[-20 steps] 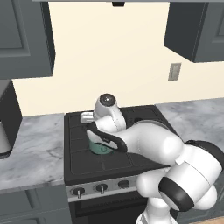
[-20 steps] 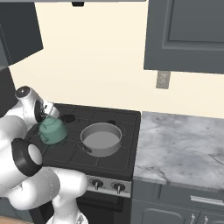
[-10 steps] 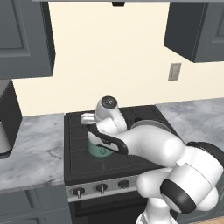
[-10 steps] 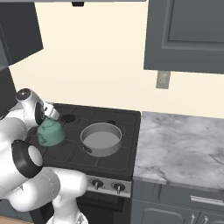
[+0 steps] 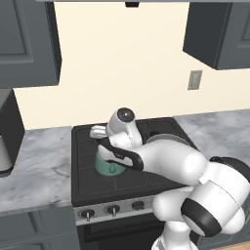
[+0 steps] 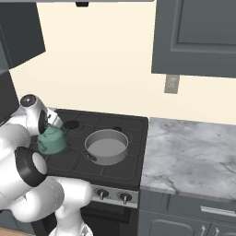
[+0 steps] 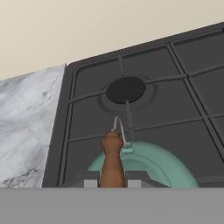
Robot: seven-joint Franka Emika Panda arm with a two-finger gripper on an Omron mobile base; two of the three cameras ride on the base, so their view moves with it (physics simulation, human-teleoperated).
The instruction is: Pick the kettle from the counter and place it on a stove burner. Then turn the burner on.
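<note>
Kettle [image 5: 109, 167] first: from the left base view it sits low over the front left part of the stove [image 5: 83, 188], under the white arm, which bends down over it from the stove's right. The gripper [image 5: 108, 147] is right above the kettle, so the kettle seems to hang from its handle and not from its body; whether it touches the grate yet I cannot tell. The knobs [image 5: 113, 210] run along the stove's front edge, just below the kettle, handy for the later step.

From the right base view the kettle [image 6: 52, 140] is on the stove's left half, just beside the grey pan [image 6: 106, 146], which takes the burner to its right. That probably explains the choice of the left side.

In the hand view the jaws are clamped on the brown handle bar [image 7: 112, 159], which stands up between the two fingertips [image 7: 90, 183]. The teal body [image 7: 148, 164] curves beneath it. Beyond the kettle lies a bare burner [image 7: 126, 89] at the stove's back, and the marble bench [image 7: 26, 118] lies beside the stove's edge.
</note>
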